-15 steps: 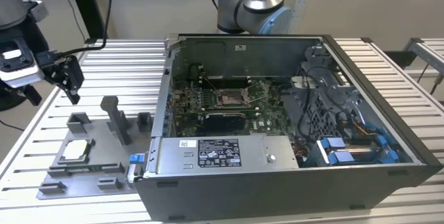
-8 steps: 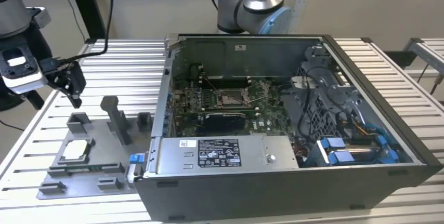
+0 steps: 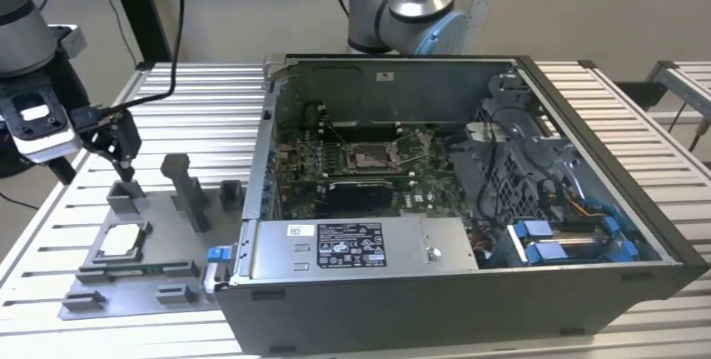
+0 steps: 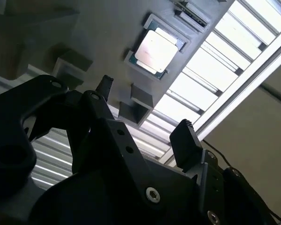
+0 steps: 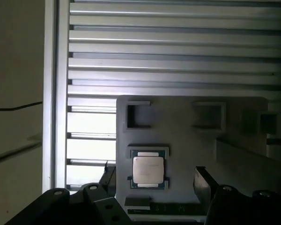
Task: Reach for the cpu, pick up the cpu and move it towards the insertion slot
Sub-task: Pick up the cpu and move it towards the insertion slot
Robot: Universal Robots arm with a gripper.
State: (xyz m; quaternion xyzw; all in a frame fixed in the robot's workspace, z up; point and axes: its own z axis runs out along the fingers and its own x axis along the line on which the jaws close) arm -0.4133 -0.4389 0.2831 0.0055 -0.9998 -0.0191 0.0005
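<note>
The cpu [image 3: 122,242] lies flat, silvery top up, in a square recess of the grey fixture plate [image 3: 166,234] at the exterior view's left. My gripper [image 3: 122,167] hangs above the plate's far end, higher than the cpu and apart from it, open and holding nothing. In both wrist views the cpu [image 4: 154,50] [image 5: 148,169] shows beyond the two spread black fingertips [image 4: 185,140] [image 5: 201,180]. The insertion slot [image 3: 372,157] is a silver-framed socket on the green board inside the open computer case.
The case [image 3: 467,292] has tall walls and stands on a slatted metal table [image 3: 200,101]. Upright grey posts [image 3: 189,192] rise from the fixture plate beside the cpu. A memory stick [image 3: 139,271] lies across the plate just in front of the cpu. A second arm [image 3: 400,9] stands behind the case.
</note>
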